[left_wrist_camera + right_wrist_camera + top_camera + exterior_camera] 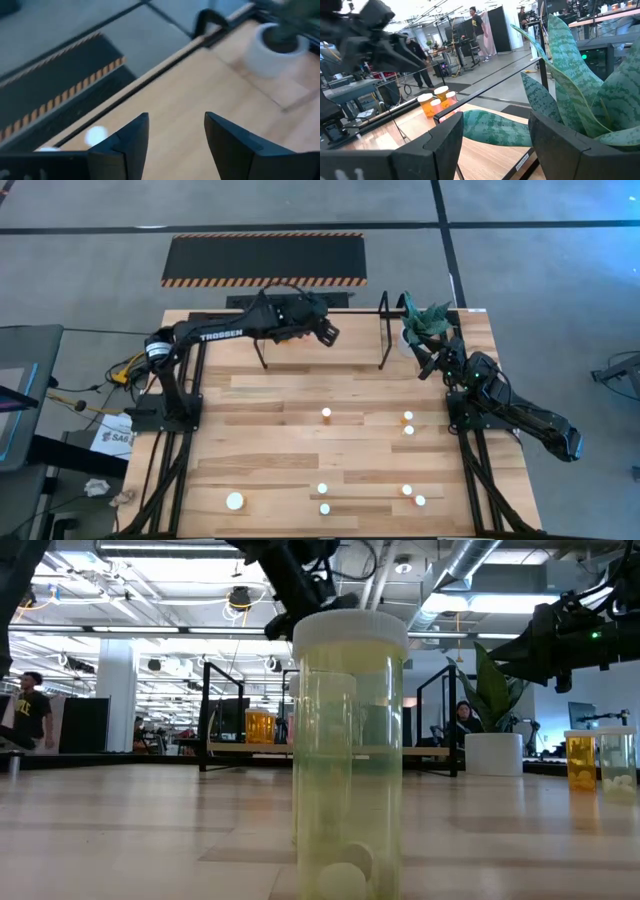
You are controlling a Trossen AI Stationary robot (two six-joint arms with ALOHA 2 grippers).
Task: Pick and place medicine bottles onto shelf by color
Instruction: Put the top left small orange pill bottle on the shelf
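A light wood table (pixel 300 420) is seen from above, with a low black wire shelf (pixel 385 330) standing along its far edge. The left gripper (pixel 332 332) reaches out over the shelf, above its middle, with its jaws spread apart and nothing between them; its wrist view shows only the wood floor of the shelf under the gap. The right gripper (pixel 428 362) waits just off the shelf's right end, beside a white pot (pixel 408 340) holding a green plant (pixel 570 85), its jaws wide apart and empty, the leaves showing between them. A small cluster of orange bottles (pixel 436 102) with white caps stands on the shelf at its left end. The other bottles are scattered on the table well in front of the shelf: one (pixel 326 413) near the middle, two (pixel 408 423) close together to the right, and a loose row nearest the front edge, including a larger white-capped one (pixel 235 501) at the left. In the low view a pale yellow bottle (pixel 349 755) fills the foreground, with the shelf far behind it. Beyond the shelf, on the floor, lies a black mat (pixel 265 258) with striped edges.
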